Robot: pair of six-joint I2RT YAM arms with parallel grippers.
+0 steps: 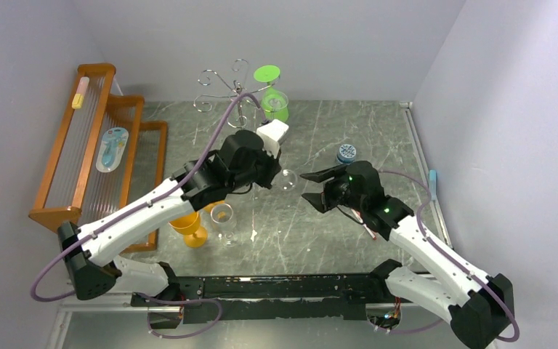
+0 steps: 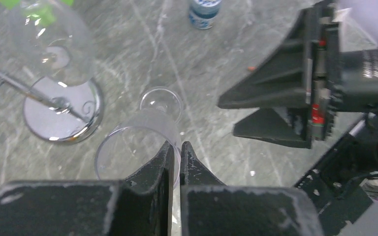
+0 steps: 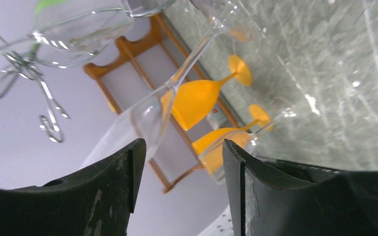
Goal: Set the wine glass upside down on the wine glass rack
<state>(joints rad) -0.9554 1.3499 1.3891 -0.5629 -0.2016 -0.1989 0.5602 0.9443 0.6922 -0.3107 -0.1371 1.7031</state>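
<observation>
My left gripper (image 1: 269, 177) is shut on the rim of a clear wine glass (image 1: 288, 179), held on its side above the table. In the left wrist view the jaws (image 2: 175, 147) pinch the rim of the glass (image 2: 133, 142), one finger inside the bowl, with the foot pointing away. The chrome wine glass rack (image 1: 225, 87) stands behind, its disc base (image 2: 61, 115) to the left of the glass. My right gripper (image 1: 312, 187) is open and empty, facing the glass's foot. The right wrist view (image 3: 183, 145) shows the glass (image 3: 145, 115) ahead of the jaws.
A green glass (image 1: 274, 102) hangs upside down on the rack. An orange glass (image 1: 189, 227) and a clear glass (image 1: 223, 217) stand at front left. The wooden slatted rack (image 1: 80, 156) lines the left wall. A small blue-white pot (image 1: 346, 153) sits at mid right.
</observation>
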